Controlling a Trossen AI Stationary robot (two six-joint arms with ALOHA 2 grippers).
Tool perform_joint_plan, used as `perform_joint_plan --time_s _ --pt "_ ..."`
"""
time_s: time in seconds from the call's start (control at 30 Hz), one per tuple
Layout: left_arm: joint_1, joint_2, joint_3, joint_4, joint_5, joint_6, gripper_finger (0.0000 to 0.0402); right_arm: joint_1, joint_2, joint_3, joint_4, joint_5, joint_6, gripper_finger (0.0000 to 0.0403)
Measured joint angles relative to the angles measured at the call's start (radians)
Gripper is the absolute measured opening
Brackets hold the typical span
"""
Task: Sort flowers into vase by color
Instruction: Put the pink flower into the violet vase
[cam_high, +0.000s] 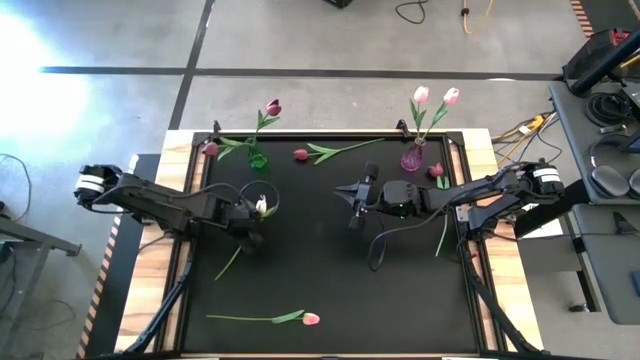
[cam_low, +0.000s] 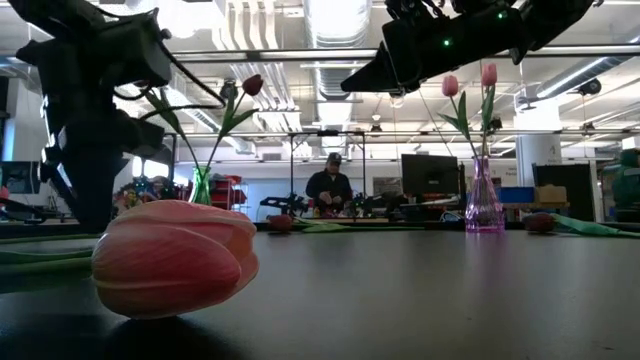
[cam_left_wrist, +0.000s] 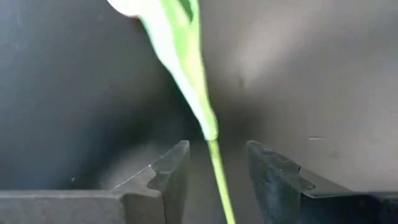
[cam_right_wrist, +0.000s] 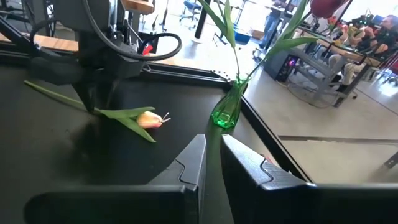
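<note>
Nearest the front edge of the table (cam_high: 330, 345), a pink tulip (cam_high: 311, 319) is seen lying flat, untouched, its stem running off toward the left side; in the low view the same head (cam_low: 175, 257) fills the foreground.

Further in, the left gripper (cam_high: 250, 236) is lowered over a pale pink tulip (cam_high: 262, 206) that lies on the mat. Its jaws are parted a little, with the thin stem (cam_left_wrist: 219, 180) running between them and a gap left on each side, so nothing is clamped yet. If the jaws are closed off-centre, the stem could be pushed aside rather than caught; if it is pinched this low, the head and leaf could swing and miss a narrow neck.

Mid-table, the right gripper (cam_high: 354, 205) is held above the mat, well clear of any flower, its fingers almost together with only a slim gap and nothing between them.

Toward the back edge, a dark red tulip (cam_high: 301, 154) is lying between the vases, another at the left corner (cam_high: 210, 149) and another by the right rail (cam_high: 436, 170). The green vase (cam_high: 258, 158) holds one dark red bloom (cam_high: 273, 106); the pink vase (cam_high: 411, 157) holds two pink ones (cam_high: 421, 95). A slender vase could be tipped by a careless insertion, and the pale flower could be dropped into the nearer green vase by mistake.
</note>
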Motion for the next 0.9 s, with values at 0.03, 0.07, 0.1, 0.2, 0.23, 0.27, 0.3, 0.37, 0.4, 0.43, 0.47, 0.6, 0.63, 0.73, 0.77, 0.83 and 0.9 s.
perform_joint_plan --time_s 0.03,0.07,0.1,0.2,0.23,0.27,0.3,0.37,0.4,0.43,0.47,0.6,0.63,0.73,0.77,0.83,0.9 --pt "0.000 0.000 -0.008 0.000 0.000 -0.015 0.0137 0.000 0.000 0.000 0.000 0.000 0.001 0.0040" --pt "0.000 0.000 -0.016 -0.001 0.000 -0.029 0.0131 0.000 0.000 0.000 -0.001 0.000 0.001 0.0040" --pt "0.000 0.000 -0.024 -0.002 0.000 -0.043 0.0125 0.000 0.000 0.000 0.000 0.000 0.001 0.0040" --pt "0.000 -0.003 -0.048 0.003 0.002 -0.061 0.0103 0.000 0.000 0.000 0.000 0.000 0.001 0.0040" --pt "0.000 -0.004 -0.053 0.004 0.003 -0.061 0.0094 0.000 0.000 0.000 -0.001 0.000 0.001 0.0040" --pt "0.000 -0.004 -0.056 0.004 0.004 -0.060 0.0084 0.000 0.000 0.000 0.000 0.000 0.001 0.0040" --pt "-0.001 -0.004 -0.057 0.003 0.007 -0.055 0.0073 0.000 0.000 0.000 -0.001 0.000 0.001 0.0040" --pt "-0.001 -0.005 -0.057 0.003 0.019 -0.035 0.0049 0.000 0.000 0.000 -0.002 0.000 0.000 0.0040" --pt "-0.002 -0.006 -0.053 -0.002 0.021 -0.027 0.0034 0.000 0.000 0.000 -0.002 0.000 0.000 0.0040" --pt "-0.003 -0.006 -0.048 -0.006 0.020 -0.015 0.0020 0.000 0.000 0.000 -0.004 0.000 0.000 0.0040" --pt "-0.004 -0.007 -0.043 -0.006 0.018 -0.005 0.0011 0.000 0.000 0.000 -0.007 0.000 0.000 0.0040" --pt "-0.008 -0.024 -0.012 0.067 -0.032 0.081 0.0007 0.002 0.000 -0.002 -0.021 0.000 0.014 0.0040" --pt "-0.008 -0.026 -0.011 0.110 -0.046 0.102 0.0004 0.004 0.000 -0.004 -0.028 0.000 0.028 0.0040" --pt "-0.008 -0.035 -0.021 0.332 -0.061 0.179 0.0002 0.011 0.002 -0.030 -0.036 0.000 0.069 0.0037" --pt "-0.008 -0.035 -0.030 0.415 -0.063 0.208 0.0002 0.014 0.003 -0.043 -0.030 0.000 0.086 0.0035" --pt "-0.005 -0.023 -0.053 0.586 -0.076 0.271 0.0001 0.019 0.004 -0.078 -0.004 0.000 0.118 0.0030" --pt "0.003 -0.002 -0.064 0.745 -0.102 0.336 0.0001 0.022 0.004 -0.115 0.037 0.000 0.154 0.0027"
